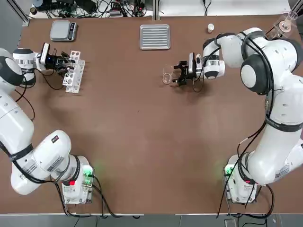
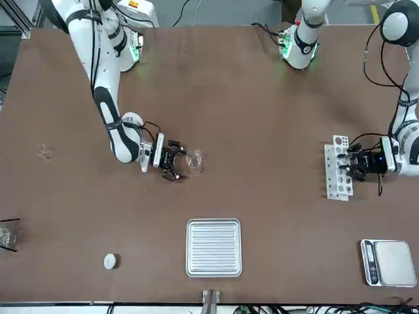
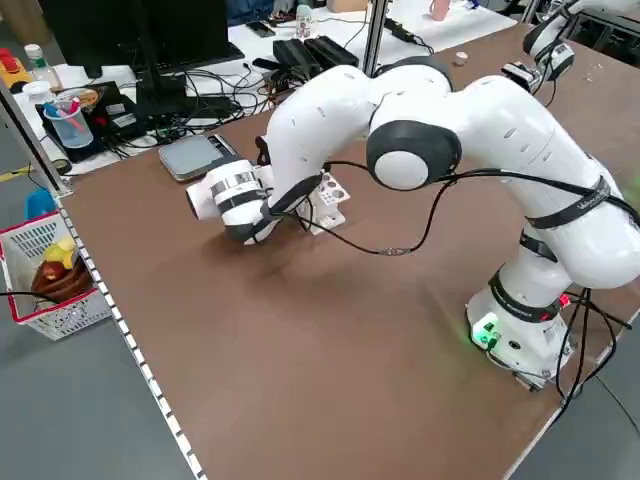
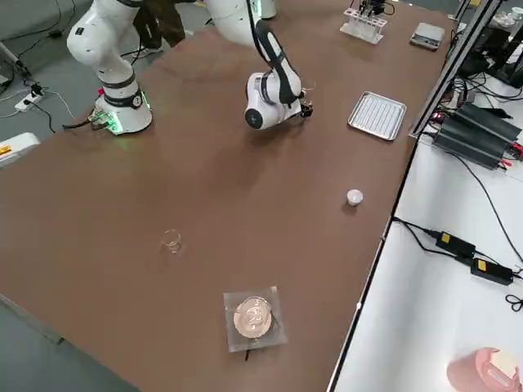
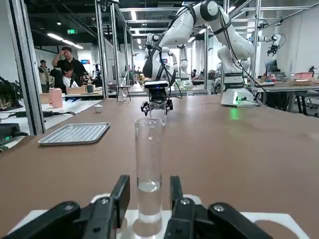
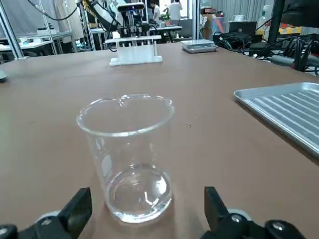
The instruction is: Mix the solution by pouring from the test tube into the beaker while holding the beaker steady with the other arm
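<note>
The left gripper (image 5: 148,199) reached into the white rack (image 1: 75,72) at the table's far left, its fingers (image 5: 115,201) narrowed around an upright test tube (image 5: 148,174) holding a little clear liquid, though contact could not be made out. Near the table's middle, below the ribbed metal tray (image 1: 155,36), the right gripper (image 6: 144,209) sat spread wide just beside the beaker (image 6: 127,157), not touching it
</note>
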Controlling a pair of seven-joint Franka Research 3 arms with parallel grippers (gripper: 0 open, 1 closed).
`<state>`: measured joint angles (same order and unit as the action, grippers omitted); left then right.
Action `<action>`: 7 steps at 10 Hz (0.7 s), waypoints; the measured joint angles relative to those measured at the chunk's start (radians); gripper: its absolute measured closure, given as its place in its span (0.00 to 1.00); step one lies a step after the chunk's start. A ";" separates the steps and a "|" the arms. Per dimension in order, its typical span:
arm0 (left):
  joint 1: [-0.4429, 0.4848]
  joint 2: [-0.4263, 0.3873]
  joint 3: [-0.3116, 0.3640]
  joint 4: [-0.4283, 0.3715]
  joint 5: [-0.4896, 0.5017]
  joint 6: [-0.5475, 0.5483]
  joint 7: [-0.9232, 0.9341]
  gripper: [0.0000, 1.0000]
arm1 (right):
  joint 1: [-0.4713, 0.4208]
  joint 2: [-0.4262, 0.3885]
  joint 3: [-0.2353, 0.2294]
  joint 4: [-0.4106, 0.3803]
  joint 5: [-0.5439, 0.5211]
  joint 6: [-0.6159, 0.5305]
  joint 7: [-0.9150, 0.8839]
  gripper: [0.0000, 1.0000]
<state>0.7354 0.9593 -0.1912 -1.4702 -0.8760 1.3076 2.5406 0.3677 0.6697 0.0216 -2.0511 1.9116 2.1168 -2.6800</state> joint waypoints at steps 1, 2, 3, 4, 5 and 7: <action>0.000 0.000 -0.001 0.000 0.000 -0.002 0.003 0.70 | 0.001 0.000 0.005 -0.002 0.003 0.000 0.000 0.00; 0.000 0.000 -0.001 -0.001 0.000 -0.004 0.005 0.74 | 0.001 0.001 0.009 -0.005 0.007 0.000 0.000 0.00; 0.000 0.000 -0.002 -0.002 0.000 -0.005 0.006 0.78 | 0.001 0.001 0.014 -0.006 0.008 0.000 0.000 0.00; 0.000 0.000 -0.005 -0.003 0.000 -0.006 0.006 0.78 | 0.001 0.001 0.017 -0.007 0.009 0.001 -0.001 0.00; 0.000 0.000 -0.007 -0.004 0.000 -0.006 0.006 0.78 | 0.001 0.001 0.018 -0.007 0.011 0.001 -0.001 0.00; 0.000 0.000 -0.007 -0.004 -0.005 -0.007 0.006 0.78 | 0.001 0.002 0.019 -0.008 0.012 0.002 -0.001 0.00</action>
<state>0.7355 0.9593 -0.1981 -1.4746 -0.8808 1.3010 2.5465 0.3683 0.6716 0.0406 -2.0587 1.9233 2.1185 -2.6808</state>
